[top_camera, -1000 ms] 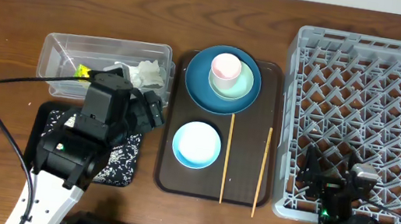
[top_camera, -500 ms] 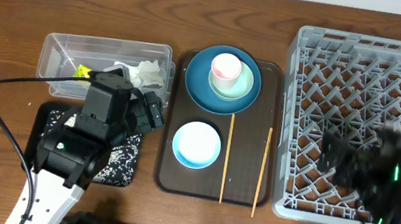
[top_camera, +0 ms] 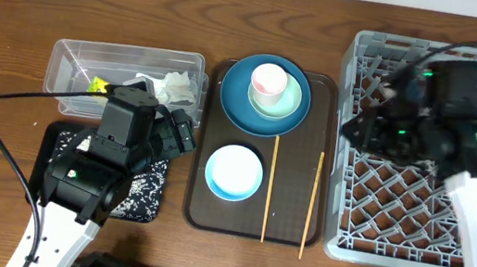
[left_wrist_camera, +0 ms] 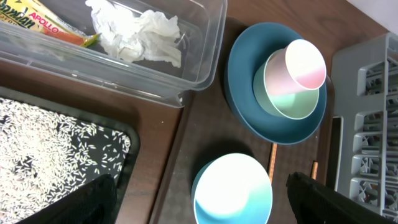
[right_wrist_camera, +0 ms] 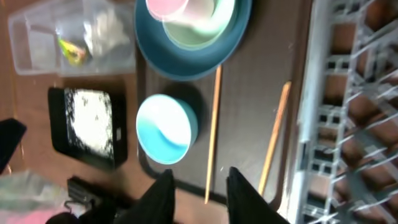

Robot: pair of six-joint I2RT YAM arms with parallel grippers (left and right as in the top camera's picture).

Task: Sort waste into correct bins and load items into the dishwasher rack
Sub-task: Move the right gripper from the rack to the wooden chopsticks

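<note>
On the brown serving tray (top_camera: 295,160) a pink cup (top_camera: 268,80) sits in a pale green bowl (top_camera: 289,105) on the dark blue plate (top_camera: 235,105). A pale blue-white bowl (top_camera: 234,172) and two chopsticks (top_camera: 269,189) (top_camera: 311,205) lie nearer the front. The clear tub (top_camera: 68,67) holds a white tissue (top_camera: 176,87) and a yellow-green wrapper (top_camera: 96,84). Rice grains cover the black tray (top_camera: 152,189). My left gripper (left_wrist_camera: 200,193) is open wide above and to the left of the pale blue bowl (left_wrist_camera: 233,190). My right gripper (right_wrist_camera: 200,186) hovers over the grey rack's (top_camera: 415,210) left side, fingers narrowly apart and empty.
The rack fills the right of the wooden table, its left wall close beside the brown tray. The tub and black tray stand left of that tray. A black cable (top_camera: 5,133) loops across the table at the far left.
My right arm has swung from the rack's front part up over the rack's left half, and its jaws have narrowed. The left arm has not moved.
</note>
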